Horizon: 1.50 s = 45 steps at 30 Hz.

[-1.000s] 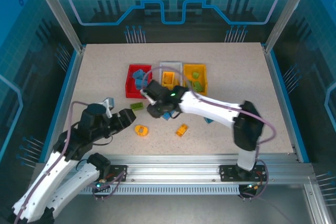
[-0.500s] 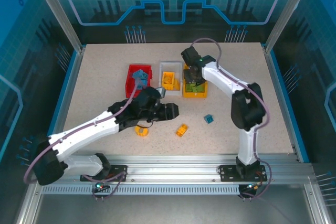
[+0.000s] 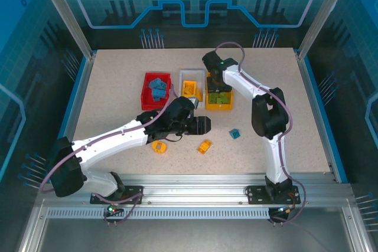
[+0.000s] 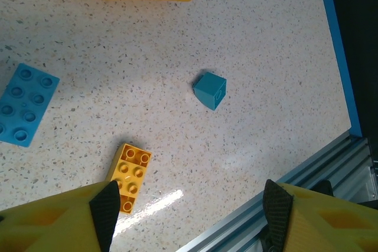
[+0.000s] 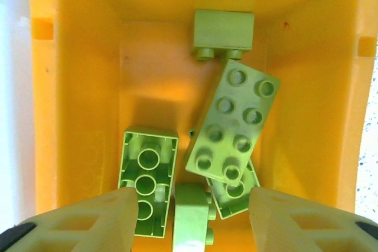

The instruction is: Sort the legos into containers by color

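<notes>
Both grippers stood with their jaws apart and nothing clamped. The right gripper (image 5: 186,219) hung directly over the orange-yellow bin (image 5: 77,87). In its wrist view a narrow green brick (image 5: 192,213) lay upright between its fingers, with a gap on each side, so neither finger touched it. Four more green bricks (image 5: 233,125) lay in the same bin just beyond the fingertips: a long one tilted across another, one lying upside down to the left, and a short one against the far wall.

The left gripper (image 4: 190,205) hovered over the table (image 3: 118,75), well in front of the bins. In its wrist view an orange brick (image 4: 130,175) showed just beside the left fingertip, on the inner side. Farther out sat a small teal cube (image 4: 209,90), and off to the left a flat blue plate (image 4: 20,104).

From above, the red bin (image 3: 145,92) held blue bricks (image 3: 157,85), and the white bin (image 3: 192,71) next to it held orange ones (image 3: 190,88). A rounded orange piece (image 3: 158,146) lay loose near the left arm.
</notes>
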{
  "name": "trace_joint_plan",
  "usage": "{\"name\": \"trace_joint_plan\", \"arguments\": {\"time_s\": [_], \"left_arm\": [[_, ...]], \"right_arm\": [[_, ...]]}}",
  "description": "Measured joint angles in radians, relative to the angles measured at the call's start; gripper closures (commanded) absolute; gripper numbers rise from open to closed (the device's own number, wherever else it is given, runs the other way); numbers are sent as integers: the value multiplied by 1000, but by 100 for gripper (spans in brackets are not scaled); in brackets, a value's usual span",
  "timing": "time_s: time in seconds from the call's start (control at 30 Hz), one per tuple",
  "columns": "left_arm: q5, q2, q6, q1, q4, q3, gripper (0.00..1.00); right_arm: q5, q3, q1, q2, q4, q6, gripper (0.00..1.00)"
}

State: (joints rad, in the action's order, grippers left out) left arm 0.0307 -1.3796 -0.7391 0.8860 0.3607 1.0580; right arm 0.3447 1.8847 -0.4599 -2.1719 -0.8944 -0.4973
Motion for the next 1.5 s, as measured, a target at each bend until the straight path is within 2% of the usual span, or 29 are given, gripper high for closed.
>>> {"name": "trace_joint_plan", "arguments": {"time_s": [0.13, 0.3, 0.53, 0.77, 0.93, 1.13, 1.4, 1.5], "left_arm": [[0, -27, 9, 14, 6, 2, 30], [11, -150, 7, 53, 45, 66, 30], [41, -453, -102, 115, 161, 353, 29], [41, -754, -275, 139, 279, 650, 29], [46, -837, -370, 140, 320, 740, 25], [55, -895, -444, 140, 351, 849, 24], [56, -1014, -511, 133, 444, 1007, 30], [58, -1045, -528, 126, 483, 1042, 38]], "right_arm": [[11, -53, -19, 76, 8, -1, 46], [49, -212, -64, 356, 37, -22, 45], [108, -484, -43, 873, 77, -60, 38], [92, -655, -33, 1187, 70, -45, 31], [70, -717, -28, 1323, 35, -42, 31], [51, -788, -28, 1397, -7, -53, 31], [43, -804, -27, 1424, -42, -57, 31], [44, -804, -25, 1437, -42, -58, 31]]}}
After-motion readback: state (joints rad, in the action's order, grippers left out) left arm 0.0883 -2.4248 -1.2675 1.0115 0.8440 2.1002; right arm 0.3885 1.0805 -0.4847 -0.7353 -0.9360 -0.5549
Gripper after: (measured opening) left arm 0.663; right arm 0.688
